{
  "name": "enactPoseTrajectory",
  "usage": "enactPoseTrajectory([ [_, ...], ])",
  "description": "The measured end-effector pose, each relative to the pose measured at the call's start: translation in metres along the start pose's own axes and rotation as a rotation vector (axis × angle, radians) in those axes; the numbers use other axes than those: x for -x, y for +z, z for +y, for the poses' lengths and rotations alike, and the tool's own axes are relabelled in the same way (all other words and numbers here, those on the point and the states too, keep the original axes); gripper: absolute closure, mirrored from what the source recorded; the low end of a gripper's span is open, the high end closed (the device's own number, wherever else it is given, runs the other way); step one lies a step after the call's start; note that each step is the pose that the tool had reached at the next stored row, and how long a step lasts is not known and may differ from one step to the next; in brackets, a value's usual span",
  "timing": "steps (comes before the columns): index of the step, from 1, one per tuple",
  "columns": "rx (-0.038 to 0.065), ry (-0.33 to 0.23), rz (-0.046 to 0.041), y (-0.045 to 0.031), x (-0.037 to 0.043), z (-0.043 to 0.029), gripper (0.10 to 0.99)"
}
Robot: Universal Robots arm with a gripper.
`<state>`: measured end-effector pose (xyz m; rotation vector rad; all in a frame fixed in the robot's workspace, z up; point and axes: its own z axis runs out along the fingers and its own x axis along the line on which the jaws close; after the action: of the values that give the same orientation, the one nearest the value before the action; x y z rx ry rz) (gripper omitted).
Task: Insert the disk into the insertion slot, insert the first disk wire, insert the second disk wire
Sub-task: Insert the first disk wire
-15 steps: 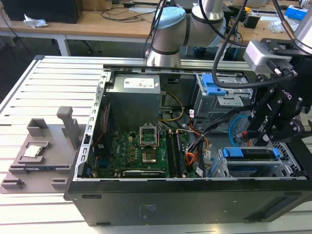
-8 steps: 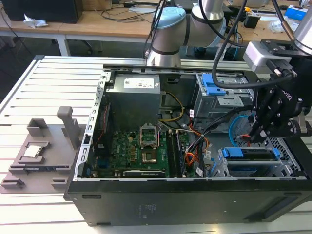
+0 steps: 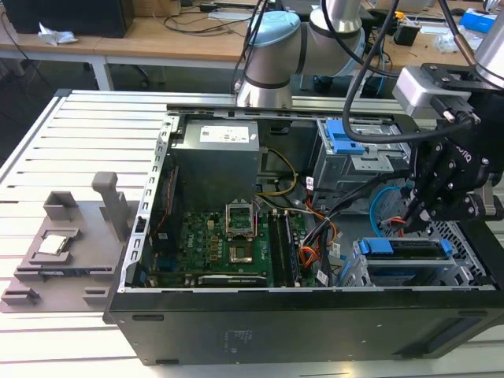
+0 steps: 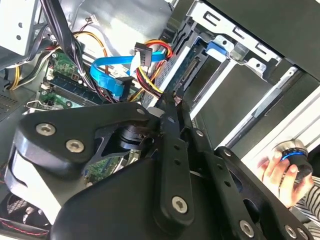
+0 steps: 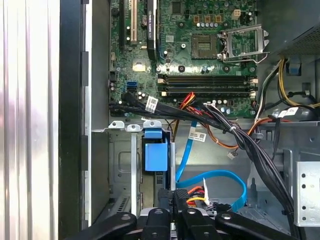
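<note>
Exterior view shows the gripper [image 3: 415,219], fingers together, above the disk [image 3: 403,249] seated in the insertion slot [image 3: 370,272] at the case [image 3: 276,323] corner; the white label [image 3: 228,135] is unreadable.

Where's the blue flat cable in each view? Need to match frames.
Exterior view: the blue flat cable curls to the exterior view's right of the green motherboard, beside the tall drive cage.
Second wrist view: the cable crosses the red-yellow power wires, next to the motherboard.
First wrist view: the cable loops beside the blue latch, off the motherboard's edge.
Shared landmark: the green motherboard.
</note>
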<state>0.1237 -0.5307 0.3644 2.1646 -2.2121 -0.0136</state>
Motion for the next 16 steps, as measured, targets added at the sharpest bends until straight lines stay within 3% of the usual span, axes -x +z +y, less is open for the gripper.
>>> enactPoseTrajectory([
  [2,0.0,0.0,-0.0001,0.0001,-0.0016,0.0,0.925],
  [7,0.0,0.0,-0.0001,0.0005,-0.0175,-0.0004,0.925],
  [9,0.0,0.0,-0.0001,0.0006,-0.0192,-0.0008,0.925],
  [16,0.001,0.0,-0.0003,0.0005,-0.0189,-0.0134,0.925],
])
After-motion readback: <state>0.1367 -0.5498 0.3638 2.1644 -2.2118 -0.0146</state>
